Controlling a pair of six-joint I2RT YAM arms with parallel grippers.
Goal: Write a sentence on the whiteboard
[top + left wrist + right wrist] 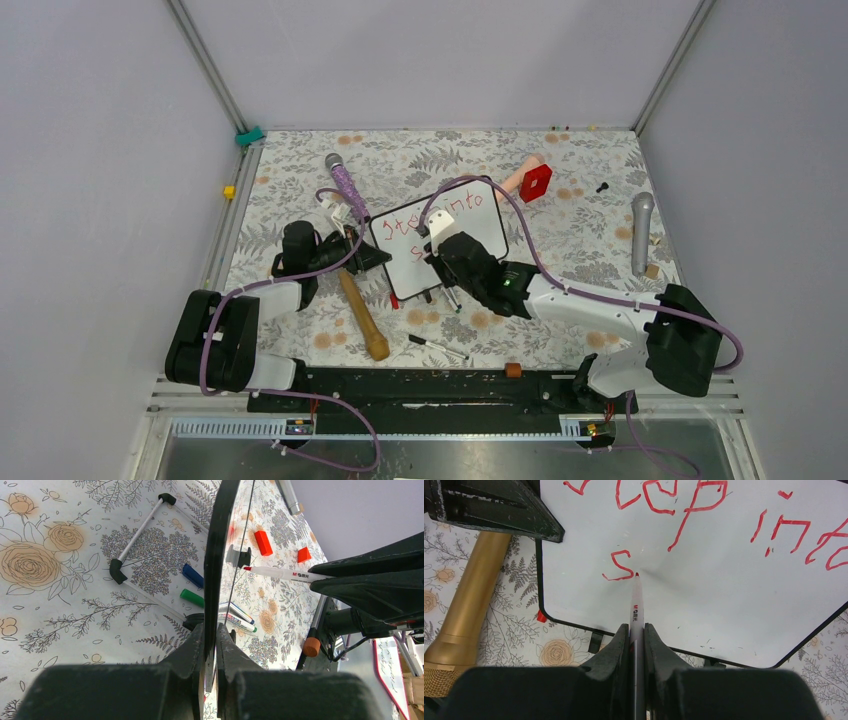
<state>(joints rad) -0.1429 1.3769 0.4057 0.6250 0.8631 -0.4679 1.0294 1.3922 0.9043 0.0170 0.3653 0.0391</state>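
The whiteboard lies mid-table, white with a thin black frame. Red lettering reads "step into" on the first line, with a lone "s" below it. My right gripper is shut on a white red-tipped marker; its tip hovers just off the board, right of the "s". My left gripper is shut on the board's left edge, seen edge-on. In the top view the left gripper is at the board's left side and the right gripper is over its lower part.
A golden microphone lies left of the board, a purple one behind it, a grey one at right. A red block is at the back. A loose marker lies near the front. Blue and green caps lie under the board.
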